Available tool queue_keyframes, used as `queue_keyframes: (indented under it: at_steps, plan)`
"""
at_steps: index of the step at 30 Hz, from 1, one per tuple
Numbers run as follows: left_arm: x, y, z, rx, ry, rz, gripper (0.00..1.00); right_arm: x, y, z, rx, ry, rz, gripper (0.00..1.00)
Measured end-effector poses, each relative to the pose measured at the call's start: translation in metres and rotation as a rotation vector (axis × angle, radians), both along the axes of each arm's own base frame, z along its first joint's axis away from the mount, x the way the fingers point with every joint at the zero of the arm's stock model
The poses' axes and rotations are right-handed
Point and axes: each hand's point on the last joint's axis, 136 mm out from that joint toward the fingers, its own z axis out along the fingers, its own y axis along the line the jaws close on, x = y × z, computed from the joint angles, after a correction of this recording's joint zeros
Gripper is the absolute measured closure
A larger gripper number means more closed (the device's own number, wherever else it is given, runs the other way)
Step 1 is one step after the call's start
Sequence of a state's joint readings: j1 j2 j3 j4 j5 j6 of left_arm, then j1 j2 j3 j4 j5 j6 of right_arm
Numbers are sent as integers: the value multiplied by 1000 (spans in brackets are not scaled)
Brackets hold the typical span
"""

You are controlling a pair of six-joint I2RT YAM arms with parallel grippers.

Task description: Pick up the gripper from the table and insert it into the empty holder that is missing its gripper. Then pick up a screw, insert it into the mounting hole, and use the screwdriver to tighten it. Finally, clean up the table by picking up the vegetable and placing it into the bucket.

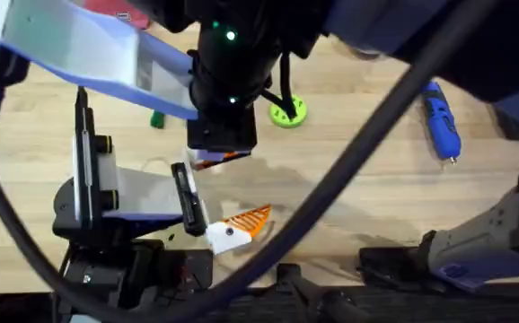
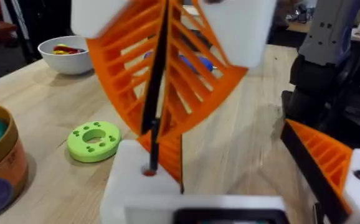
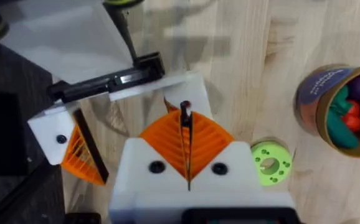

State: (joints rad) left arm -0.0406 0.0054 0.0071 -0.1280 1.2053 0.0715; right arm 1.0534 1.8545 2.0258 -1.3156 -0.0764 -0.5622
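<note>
I see the right gripper (image 3: 186, 152) pinching a screw (image 3: 184, 107) over the mounting hole, left gripper's (image 2: 161, 93) state unclear, screwdriver (image 1: 441, 119) well apart.

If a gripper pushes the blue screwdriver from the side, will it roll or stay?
The screwdriver looks cylindrical and lies flat on the table, so it would probably roll. Its smooth body may slip between fingers.
</note>
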Motion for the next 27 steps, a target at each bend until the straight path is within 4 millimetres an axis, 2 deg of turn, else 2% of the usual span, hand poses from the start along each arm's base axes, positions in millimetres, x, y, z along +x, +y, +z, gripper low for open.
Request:
queue_keyframes:
  at_steps: [27]
  plan:
    - [0,0,0,0,0,0,16,3,-3,-8,-25,-11,-8,995]
